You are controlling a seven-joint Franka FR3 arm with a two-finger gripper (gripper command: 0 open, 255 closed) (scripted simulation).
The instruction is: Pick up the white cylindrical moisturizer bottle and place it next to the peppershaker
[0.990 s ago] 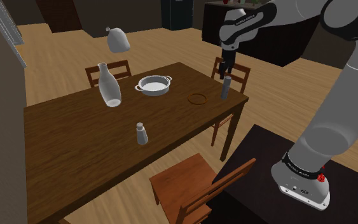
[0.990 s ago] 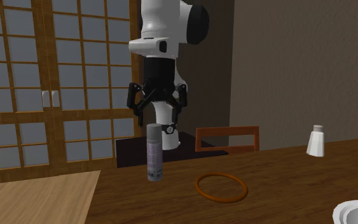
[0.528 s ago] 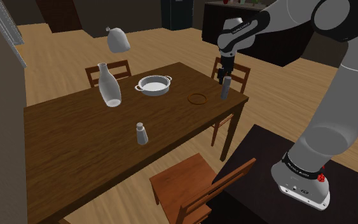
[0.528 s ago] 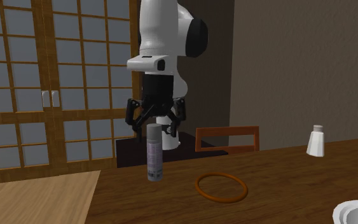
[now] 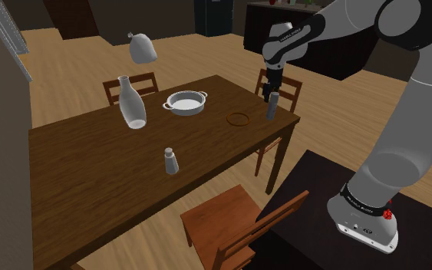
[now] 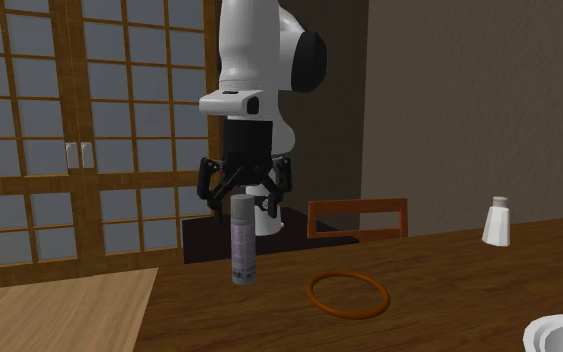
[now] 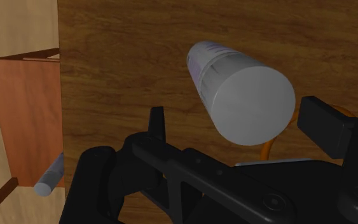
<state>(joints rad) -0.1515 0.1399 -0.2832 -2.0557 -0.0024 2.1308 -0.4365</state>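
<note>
Above the bottle (image 6: 242,245), shoulder view's right, my gripper (image 6: 245,198) hangs, fingers (image 7: 317,121) apart astride its top. Nothing grasped; carry left to the shaker (image 5: 171,161) remains.

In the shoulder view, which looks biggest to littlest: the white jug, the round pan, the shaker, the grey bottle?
Biggest: white jug, the tallest.
Next: round pan, wide but low.
Last: shaker and grey bottle look about alike; the shaker stands nearer the camera, so no ranking between them.
</note>
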